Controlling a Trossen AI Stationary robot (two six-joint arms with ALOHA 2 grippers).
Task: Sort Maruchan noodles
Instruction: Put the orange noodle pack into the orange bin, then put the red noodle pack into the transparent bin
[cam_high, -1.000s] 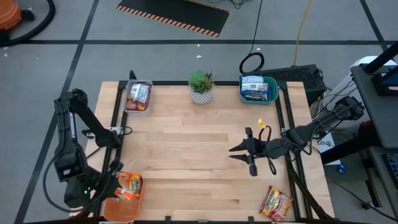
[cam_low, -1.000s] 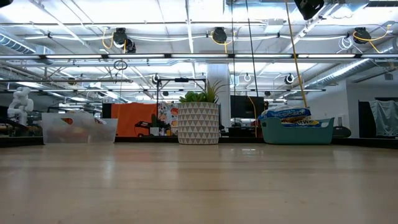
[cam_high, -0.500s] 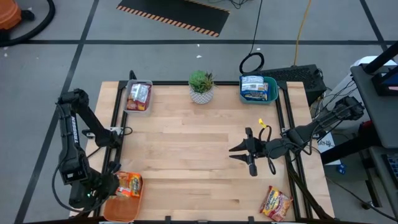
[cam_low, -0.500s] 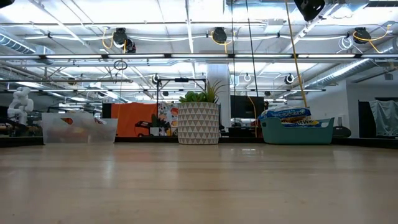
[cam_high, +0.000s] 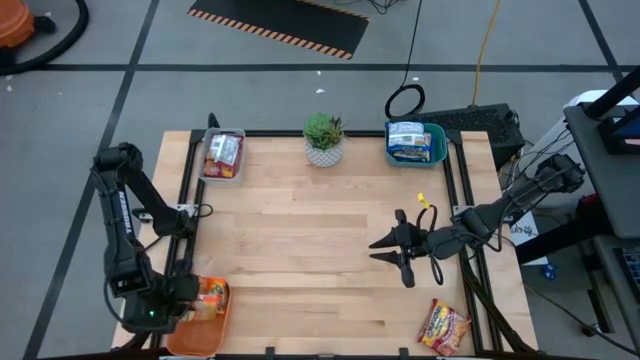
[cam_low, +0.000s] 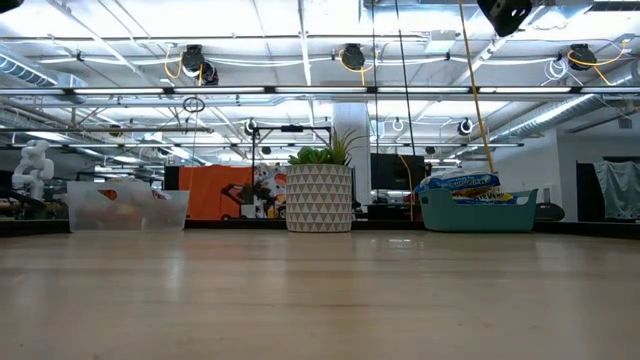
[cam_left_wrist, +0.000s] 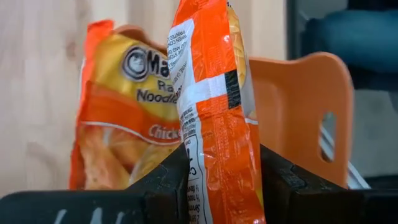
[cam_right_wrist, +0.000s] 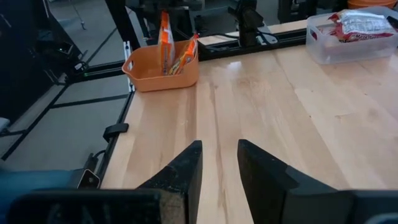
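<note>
My left gripper (cam_high: 190, 303) is over the orange tray (cam_high: 203, 335) at the table's near left corner, shut on an orange-yellow noodle packet (cam_left_wrist: 211, 93). A second orange-yellow packet (cam_left_wrist: 121, 124) leans inside that tray. A third (cam_high: 445, 325) lies flat on the table near the near right corner. My right gripper (cam_high: 378, 249) hovers open above the table's right half, touching nothing. Red-silver packets lie in the clear tray (cam_high: 222, 155) and blue-white ones in the teal tray (cam_high: 415, 143). My left gripper pinches the orange-yellow packet between its two fingers, one on each flat face, at the packet's upper end (cam_left_wrist: 214, 177). The fingers come from above, pointing down. The packet hangs upright and edge-on below them (cam_right_wrist: 166, 37), its lower part inside the orange tray; whether it touches the tray floor cannot be told.
A small potted plant (cam_high: 323, 138) stands at the far edge between the clear and teal trays. Bare wood (cam_high: 300, 240) stretches across the table's middle. Black rails (cam_high: 185, 200) run along the left and right sides.
My left arm has swung its wrist toward the near edge and closer to the orange tray, keeping hold of the packet, which stays over the tray.
</note>
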